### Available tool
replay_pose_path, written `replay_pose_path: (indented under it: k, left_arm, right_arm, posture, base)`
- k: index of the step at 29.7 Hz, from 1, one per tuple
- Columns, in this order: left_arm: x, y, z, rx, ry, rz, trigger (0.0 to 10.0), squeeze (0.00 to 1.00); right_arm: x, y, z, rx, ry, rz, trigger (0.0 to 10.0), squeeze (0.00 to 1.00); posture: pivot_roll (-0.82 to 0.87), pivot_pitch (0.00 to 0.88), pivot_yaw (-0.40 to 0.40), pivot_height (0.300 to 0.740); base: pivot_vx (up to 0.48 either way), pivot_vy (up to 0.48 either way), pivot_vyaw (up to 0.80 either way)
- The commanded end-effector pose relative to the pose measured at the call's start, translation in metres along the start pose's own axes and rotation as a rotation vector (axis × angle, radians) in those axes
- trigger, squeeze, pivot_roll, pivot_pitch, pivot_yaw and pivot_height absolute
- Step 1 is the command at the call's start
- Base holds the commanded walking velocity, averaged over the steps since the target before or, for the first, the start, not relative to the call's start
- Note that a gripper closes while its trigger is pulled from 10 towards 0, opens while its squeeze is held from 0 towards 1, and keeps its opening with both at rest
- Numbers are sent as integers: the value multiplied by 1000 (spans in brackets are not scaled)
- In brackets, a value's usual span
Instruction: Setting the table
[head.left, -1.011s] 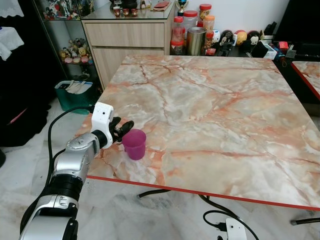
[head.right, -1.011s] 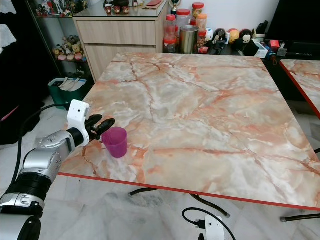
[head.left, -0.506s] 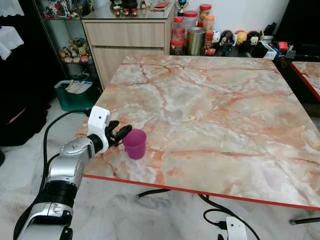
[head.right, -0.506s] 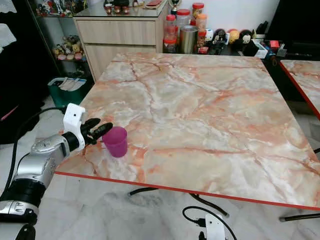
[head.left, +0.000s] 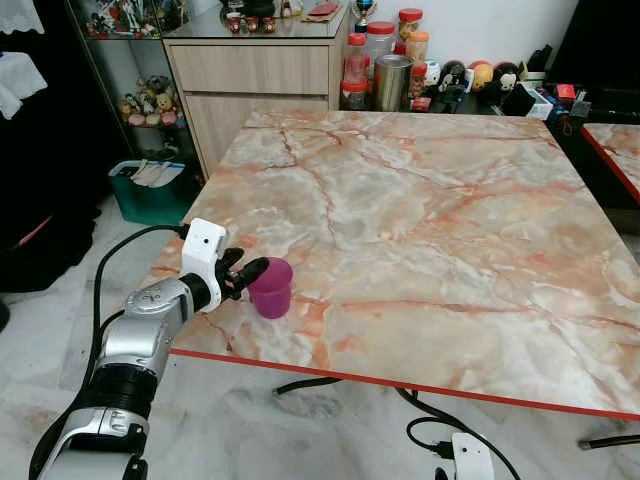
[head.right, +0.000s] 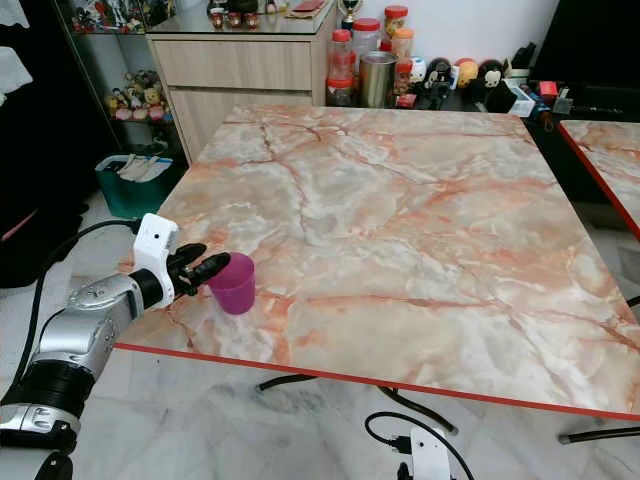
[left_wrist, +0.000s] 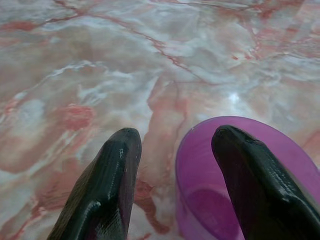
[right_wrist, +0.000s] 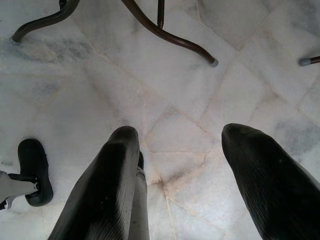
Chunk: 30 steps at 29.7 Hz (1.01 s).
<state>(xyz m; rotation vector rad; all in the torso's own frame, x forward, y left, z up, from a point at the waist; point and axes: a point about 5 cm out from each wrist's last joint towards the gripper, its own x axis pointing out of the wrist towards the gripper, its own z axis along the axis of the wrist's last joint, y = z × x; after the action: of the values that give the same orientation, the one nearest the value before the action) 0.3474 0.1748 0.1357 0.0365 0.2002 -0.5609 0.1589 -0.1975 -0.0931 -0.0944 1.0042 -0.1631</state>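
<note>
1. Left eye view: a small purple plastic cup (head.left: 271, 288) stands upright on the square pink-veined marble table (head.left: 430, 220), near its near-left corner, just inside the red front edge. The left gripper (head.left: 246, 273) reaches in from the left at cup height, its black fingers parted at the cup's left rim. A wooden drawer cabinet (head.left: 262, 80) stands beyond the far-left corner, with a row of jars and a steel tumbler (head.left: 393, 82) behind the table's far edge.

2. Right eye view: the same scene; a green bin (head.right: 135, 182) sits on the floor left of the table.

3. Left wrist view: the fingers stand apart, astride the cup's rim, one inside the mouth and one outside; whether either touches the wall is hard to tell.

4. Right wrist view: the right gripper (right_wrist: 177, 145) hangs over the pale marble tile floor (right_wrist: 75, 90), fingers spread wide, holding nothing.
</note>
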Motion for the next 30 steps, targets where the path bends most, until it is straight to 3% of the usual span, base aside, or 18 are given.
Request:
replay_pose_path:
  k: [1,27,28,29,30]
  left_arm:
    - [0,-1,1,13,6,-9,10000,0]
    - [2,-6,-4,26,44,-42,10000,0]
    - [2,-6,-4,25,43,-41,9176,0]
    - [2,-6,-3,26,43,-41,4784,0]
    - [2,-6,-3,26,43,-41,4784,0]
  right_arm:
    - [1,1,3,2,-2,4,10000,0]
    - [0,3,1,8,4,6,10000,0]
    - [0,3,1,7,4,6,10000,0]
    - [0,3,0,8,5,6,10000,0]
    - [0,3,0,8,5,6,10000,0]
  posture:
    - [37,0,8,719]
    - [37,0,15,719]
    - [37,0,15,719]
    - [37,0,15,719]
    - [37,0,15,719]
  base:
    - [0,0,0]
    - [0,0,0]
    - [0,0,0]
    - [0,0,0]
    - [0,0,0]
